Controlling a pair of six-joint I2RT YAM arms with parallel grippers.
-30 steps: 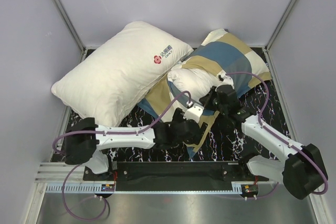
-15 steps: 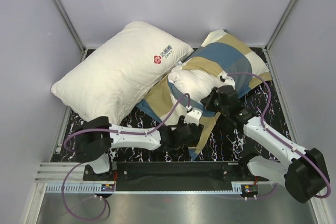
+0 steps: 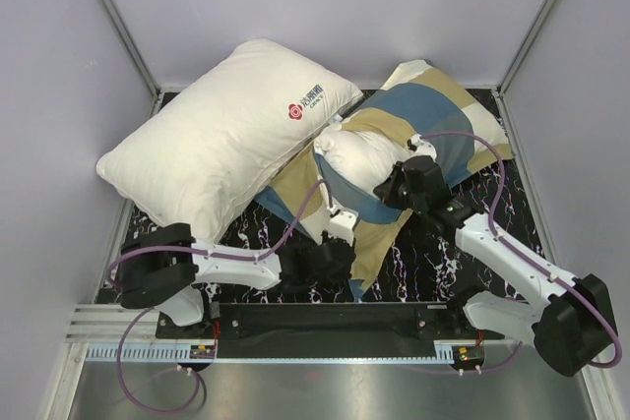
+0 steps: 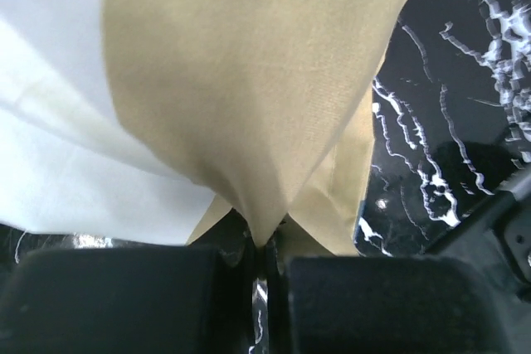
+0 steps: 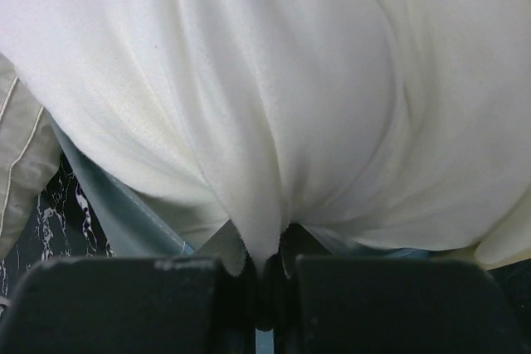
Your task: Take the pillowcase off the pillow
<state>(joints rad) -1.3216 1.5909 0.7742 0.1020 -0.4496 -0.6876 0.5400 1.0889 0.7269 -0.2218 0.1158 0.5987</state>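
Observation:
The checked pillowcase (image 3: 423, 115) in teal, tan and cream lies at the right of the table, its open end toward the front left. The plain off-white pillow (image 3: 359, 156) bulges out of that opening. My left gripper (image 3: 330, 265) is shut on a tan fold of the pillowcase (image 4: 249, 113) near the front edge; the fabric runs pinched into the closed jaws (image 4: 264, 246). My right gripper (image 3: 399, 189) is shut on the pillow's white cloth (image 5: 274, 122), which gathers into a pleat at the fingertips (image 5: 267, 261).
A second white pillow with a red logo (image 3: 226, 130) lies diagonally at the back left, overlapping the pillowcase's left edge. The black marbled tabletop (image 3: 433, 263) shows at the front. Grey walls enclose three sides. A black rail (image 3: 325, 322) runs along the near edge.
The left gripper has moved down and closed on the tan fabric. The right gripper has stayed shut on the pillow.

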